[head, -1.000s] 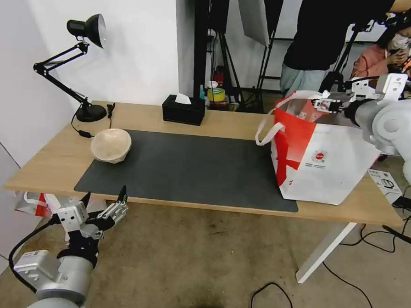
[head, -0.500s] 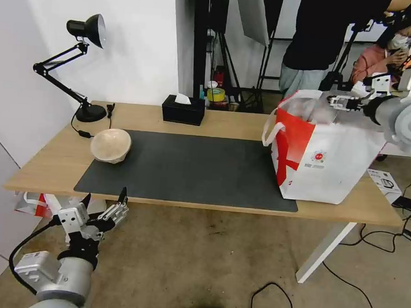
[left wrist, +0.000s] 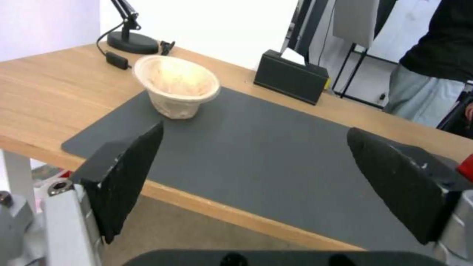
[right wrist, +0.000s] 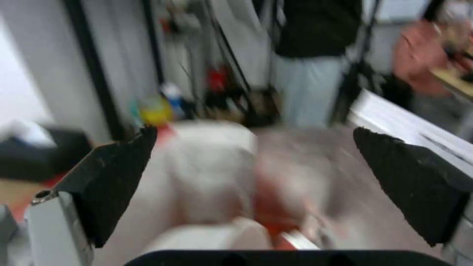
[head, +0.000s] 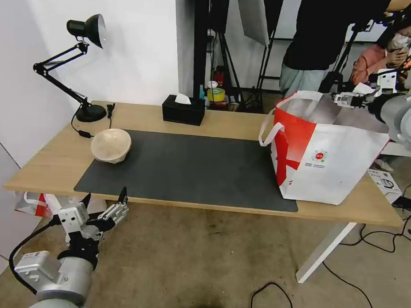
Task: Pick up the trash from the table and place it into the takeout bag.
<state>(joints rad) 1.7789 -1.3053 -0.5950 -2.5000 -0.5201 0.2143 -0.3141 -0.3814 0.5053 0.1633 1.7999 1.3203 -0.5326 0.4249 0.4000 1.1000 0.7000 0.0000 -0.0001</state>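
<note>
The right gripper (head: 351,98) is hovering w/ jaws spread wide and nothing between them, just above the open mouth of the takeout bag (head: 327,156), near its far rim. In the right wrist view the black fingers (right wrist: 116,173) are standing far apart, w/ silver lining and smeared white and red shapes below them; that view is blurring too much to say which containers they are, so bag contents can't be counted.

The left gripper (head: 103,203) is hovering above table height in front of the table (head: 225,120) edge, also spread and empty. Ahead of it, the beige pulp bowl (left wrist: 176,85) is sitting tilted on the corner of the dark mat (head: 191,169), apart from both arms.

Judging by this, a drop into the bag is probably just finishing, and the beige pulp bowl is the only trash on the table. Next move likely needs the left arm reaching fwd over the table edge and closing on the bowl's thin rim; it's tilting, so it may rock or slide.
</note>
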